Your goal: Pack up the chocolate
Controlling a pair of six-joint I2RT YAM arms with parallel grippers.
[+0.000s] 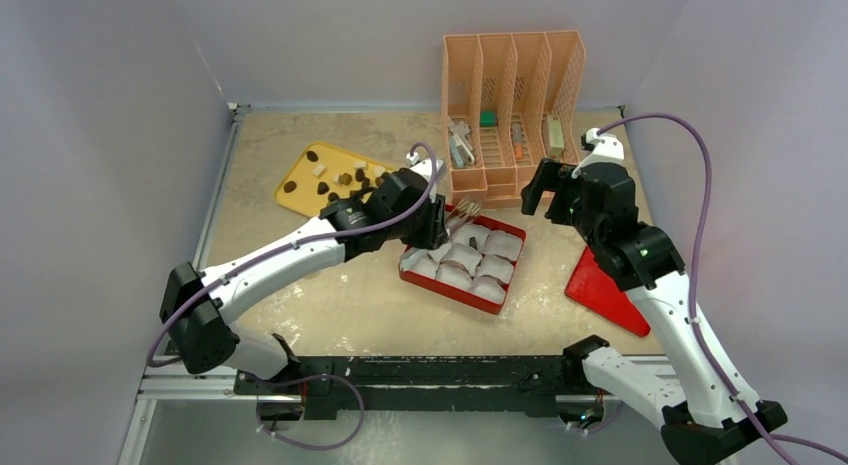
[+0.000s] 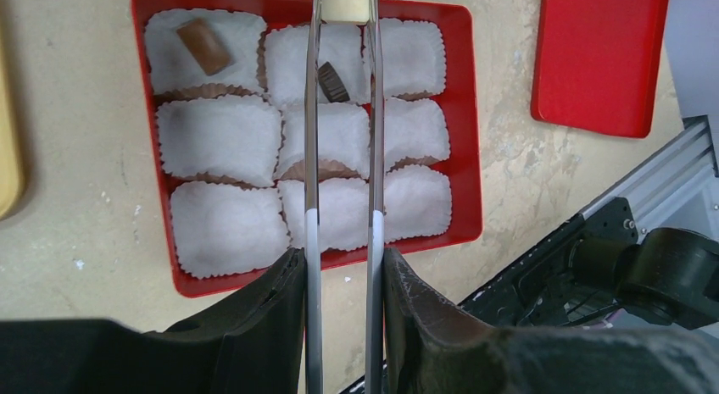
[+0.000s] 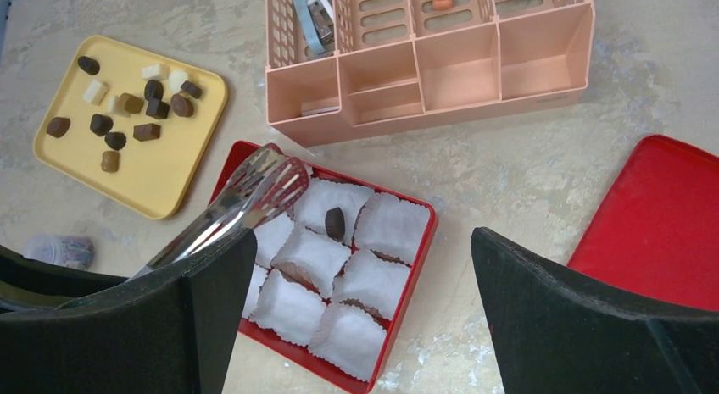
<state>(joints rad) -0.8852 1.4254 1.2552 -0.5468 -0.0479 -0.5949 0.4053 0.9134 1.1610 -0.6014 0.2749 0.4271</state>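
Left gripper (image 2: 343, 267), jaws narrow, pinches steel tongs (image 2: 312, 114) over the red box (image 2: 465, 114). In its paper cups (image 2: 220, 140) lie a dark chocolate (image 2: 333, 81), seemingly untouched by the tips, at mid-edge and a tan chocolate (image 2: 203, 45) in the corner. Other chocolates (image 3: 127, 103) wait on the yellow tray (image 3: 182, 178) at the table's far-left corner. Right gripper (image 3: 363, 267) gapes wide, empty.

I count nine paper cups (image 2: 225, 140) in the red box (image 2: 465, 114), two with a chocolate (image 2: 203, 45) inside. The yellow tray (image 3: 161, 182), upper left in the right wrist view, holds about fourteen more, though some crowd together.
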